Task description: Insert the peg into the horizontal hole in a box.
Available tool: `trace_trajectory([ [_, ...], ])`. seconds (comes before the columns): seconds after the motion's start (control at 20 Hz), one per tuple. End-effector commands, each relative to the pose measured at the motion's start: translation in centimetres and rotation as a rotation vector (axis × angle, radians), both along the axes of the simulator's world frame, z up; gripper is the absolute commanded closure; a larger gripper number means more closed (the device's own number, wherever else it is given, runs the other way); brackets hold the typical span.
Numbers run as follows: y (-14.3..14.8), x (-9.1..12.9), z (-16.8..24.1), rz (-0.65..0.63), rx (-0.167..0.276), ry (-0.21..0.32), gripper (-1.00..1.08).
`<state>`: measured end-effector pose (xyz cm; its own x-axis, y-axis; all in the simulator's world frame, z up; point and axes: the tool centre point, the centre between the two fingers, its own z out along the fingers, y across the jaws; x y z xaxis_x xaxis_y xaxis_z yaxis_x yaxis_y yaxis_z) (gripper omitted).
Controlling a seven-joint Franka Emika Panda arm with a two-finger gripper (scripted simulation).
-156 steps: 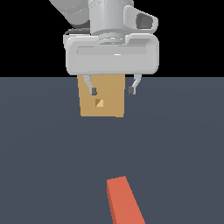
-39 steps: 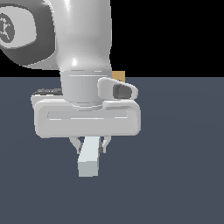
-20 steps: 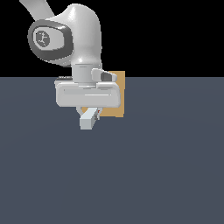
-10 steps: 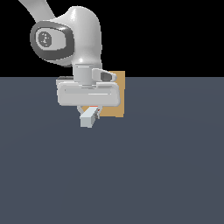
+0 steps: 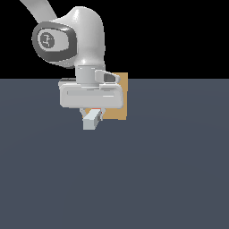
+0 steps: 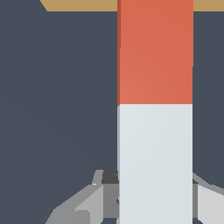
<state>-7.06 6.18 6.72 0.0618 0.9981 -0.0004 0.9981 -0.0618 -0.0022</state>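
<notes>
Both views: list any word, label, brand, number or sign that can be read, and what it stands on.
No readable text in either view.
Arm: a round emblem on the dark joint cap, a symbol too small to read, not letters.
Peg, box and tool: plain faces, no markings.

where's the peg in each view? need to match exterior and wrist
Exterior view: the peg pokes out below the pincer, white end toward the camera, a sliver of red behind it, in front of the box.
Wrist view: the peg runs from the pincer to the box, red half at the box.
Shared landmark: the tan box.
</notes>
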Motion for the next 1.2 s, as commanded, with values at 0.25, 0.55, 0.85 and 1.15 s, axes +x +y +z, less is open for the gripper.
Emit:
trace_trajectory([
  [0.25,2.7,0.2,0.1,0.001,0.001,-0.003,1.08],
  [0.55,7.6,0.4,0.2,0.001,0.001,-0.004,1.08],
  [0.85,11.1,0.7,0.2,0.001,0.001,-0.004,1.08],
  [1.15,12.0,0.9,0.2,0.001,0.001,-0.005,1.08],
])
